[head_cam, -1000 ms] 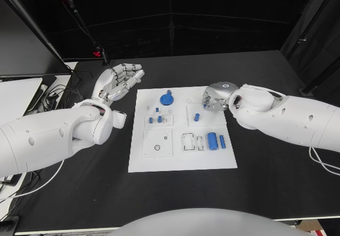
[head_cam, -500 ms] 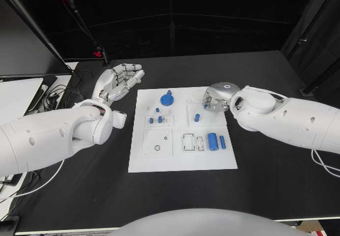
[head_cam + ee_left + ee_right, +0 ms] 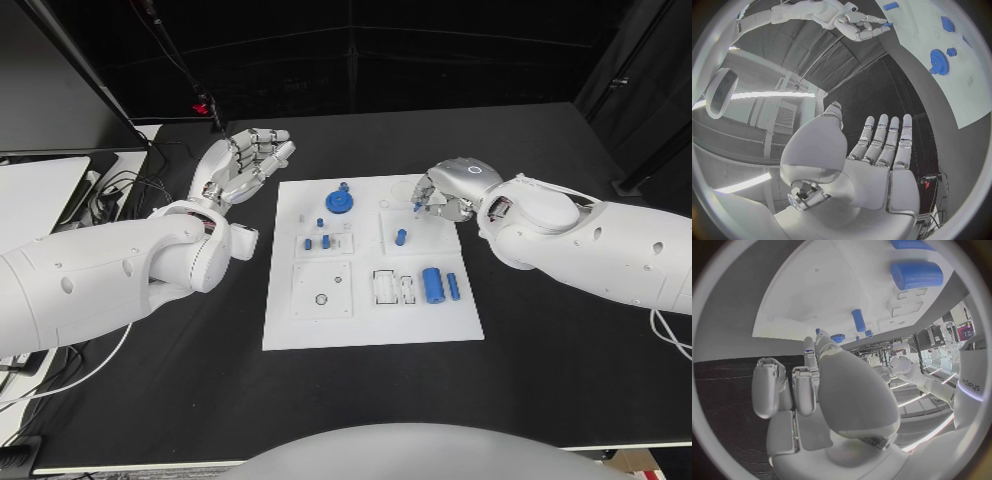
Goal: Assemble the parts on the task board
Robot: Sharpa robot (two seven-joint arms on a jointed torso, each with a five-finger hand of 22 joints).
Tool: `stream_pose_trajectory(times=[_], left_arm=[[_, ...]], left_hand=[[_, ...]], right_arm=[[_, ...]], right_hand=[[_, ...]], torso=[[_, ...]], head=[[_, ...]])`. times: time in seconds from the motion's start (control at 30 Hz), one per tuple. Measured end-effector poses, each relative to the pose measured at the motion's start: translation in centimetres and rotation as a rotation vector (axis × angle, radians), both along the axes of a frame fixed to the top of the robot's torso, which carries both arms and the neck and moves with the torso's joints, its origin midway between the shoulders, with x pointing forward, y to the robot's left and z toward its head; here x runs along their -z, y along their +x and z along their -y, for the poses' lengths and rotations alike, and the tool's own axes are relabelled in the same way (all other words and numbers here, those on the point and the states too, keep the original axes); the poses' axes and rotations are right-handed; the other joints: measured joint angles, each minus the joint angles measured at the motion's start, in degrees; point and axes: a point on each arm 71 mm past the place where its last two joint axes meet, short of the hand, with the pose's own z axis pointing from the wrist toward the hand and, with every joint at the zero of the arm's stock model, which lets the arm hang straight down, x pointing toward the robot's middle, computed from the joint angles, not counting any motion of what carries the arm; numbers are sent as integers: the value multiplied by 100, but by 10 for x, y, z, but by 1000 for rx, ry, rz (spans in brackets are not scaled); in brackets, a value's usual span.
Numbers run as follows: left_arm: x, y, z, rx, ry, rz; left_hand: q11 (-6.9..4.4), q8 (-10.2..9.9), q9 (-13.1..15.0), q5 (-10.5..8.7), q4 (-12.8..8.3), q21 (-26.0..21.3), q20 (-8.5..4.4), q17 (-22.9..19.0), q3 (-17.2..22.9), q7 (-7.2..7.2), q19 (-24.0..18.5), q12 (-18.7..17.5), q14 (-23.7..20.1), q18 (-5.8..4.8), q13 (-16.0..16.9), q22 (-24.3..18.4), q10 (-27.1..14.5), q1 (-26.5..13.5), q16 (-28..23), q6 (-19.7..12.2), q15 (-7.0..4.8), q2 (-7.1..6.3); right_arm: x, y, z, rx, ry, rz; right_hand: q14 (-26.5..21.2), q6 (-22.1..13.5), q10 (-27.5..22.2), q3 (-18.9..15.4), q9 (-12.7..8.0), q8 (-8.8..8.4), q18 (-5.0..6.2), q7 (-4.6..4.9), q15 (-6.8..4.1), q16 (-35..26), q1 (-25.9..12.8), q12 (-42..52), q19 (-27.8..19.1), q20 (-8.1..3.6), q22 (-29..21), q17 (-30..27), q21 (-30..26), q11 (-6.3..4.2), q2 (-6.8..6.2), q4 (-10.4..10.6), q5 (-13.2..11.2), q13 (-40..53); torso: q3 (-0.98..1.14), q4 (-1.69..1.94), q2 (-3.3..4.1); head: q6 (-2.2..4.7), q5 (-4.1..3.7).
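Care first: ease right robot hand (image 3: 450,190) down slowly, wrist steady, with fingertips squarely over the intended seat before letting go. Poised over the far right corner of the task board (image 3: 368,325), fingers curled in, pinching what looks like a small blue part (image 3: 418,208) at the tips, just above the white surface. Too small to tell which way that piece points, so check its tilt against the seat before pressing.

Left robot hand (image 3: 242,162) spread flat, holding nothing, parked over the worktop (image 3: 548,380) beyond the board's far left corner; best left there, well clear.

Blue cylinder (image 3: 431,286) lying flat on the near right part of the board, long axis running near to far, parallel to the board's long side, with a slimmer blue pin (image 3: 453,288) just beside it and aligned alike. Blue gear (image 3: 339,203) flat near the far edge.
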Motion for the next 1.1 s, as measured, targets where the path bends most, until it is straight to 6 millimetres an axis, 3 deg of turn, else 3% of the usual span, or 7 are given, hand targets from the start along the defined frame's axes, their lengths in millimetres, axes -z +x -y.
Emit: stream_pose_trajectory(times=[0.33, 0.57, 0.73, 1.1], left_arm=[[0, 0, 0, 0, 0, 0], [0, 2, 0, -1, 2, 1], [1, 2, 2, 1, 1, 0], [1, 2, 2, 1, 1, 0]], left_hand=[[0, -1, -5, 16, -12, 0, 0, -2, -12, 0, 0, 0, 0, 0, 0, 0, 0, 1, 25, 0, 0, 1], [0, -1, -7, 36, -17, 0, 0, -9, -17, 0, 0, -1, 0, 0, 0, -6, 0, 23, 28, 0, 0, 23], [0, -1, -7, 36, -17, 0, 0, -9, -17, 0, 0, -1, 1, 1, 0, -6, 0, 23, 28, 0, 0, 23], [0, -1, -6, 36, -17, 0, 0, -14, -17, 0, 0, -1, 1, 0, 0, -6, 0, 23, 25, 1, 0, 23]], right_arm=[[-22, -17, 1, -38, 69, 42], [-27, -25, -20, -87, 118, 33], [-29, -29, -50, -150, 153, 19], [-27, -35, -95, -236, 176, -23]], right_hand=[[0, 43, 81, 40, 0, -39, 0, 21, 0, 0, 0, -50, 0, 0, 0, 0, 37, 1, -1, 5, -12, 0], [0, 70, 94, 90, 0, -66, -1, 27, 0, 0, -1, -91, 0, 0, 0, 0, 64, 13, -1, 4, 2, 1], [0, 72, 102, 112, -1, -65, 0, 30, 0, 0, -1, -138, 0, 0, 0, 0, 64, 22, -2, -17, 5, 1], [0, 70, 101, 155, -1, -68, 0, 31, 1, 0, 52, -220, 0, 0, 0, 0, 19, 22, -55, -14, 5, 0]], torso=[[-5, -1, -5], [-5, -2, -6], [-2, -2, -6], [-4, 8, -3]], head=[[9, 3], [-2, 48], [-40, 175], [-174, 471]])
